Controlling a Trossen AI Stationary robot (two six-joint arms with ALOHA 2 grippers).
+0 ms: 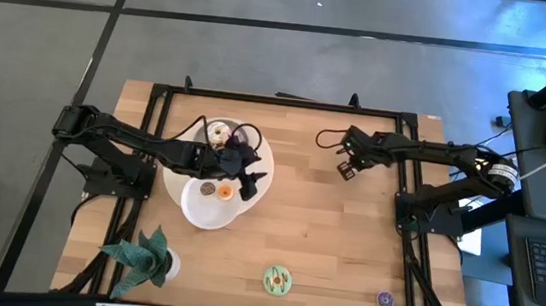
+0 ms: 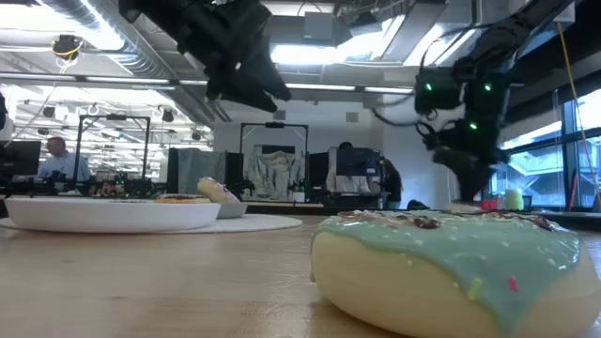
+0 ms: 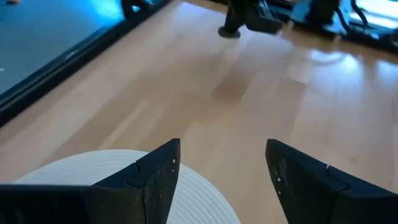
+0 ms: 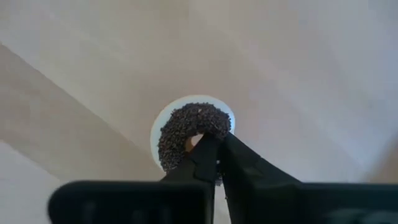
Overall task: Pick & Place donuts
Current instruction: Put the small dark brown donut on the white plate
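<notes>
Wooden surface (image 1: 326,228) held three loose donuts (image 1: 277,279) while my right fingers (image 4: 214,155) were shut above a chocolate donut (image 4: 186,127); left fingers (image 3: 224,180) gaped above plates (image 1: 209,210).

Green donut (image 1: 277,279) flat, near edge; purple (image 1: 385,300) beside; dark-sprinkled donut (image 4: 194,138) – not pinched.

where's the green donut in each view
High view: green donut near the table's front edge, middle, apart from both arms.
Low view: it fills the foreground at lower right.
Left wrist view: not in it.
Right wrist view: not in it; the donut there is the dark sprinkled one.
Shared landmark: the white plates, left of the donut in the high and low views.
</notes>
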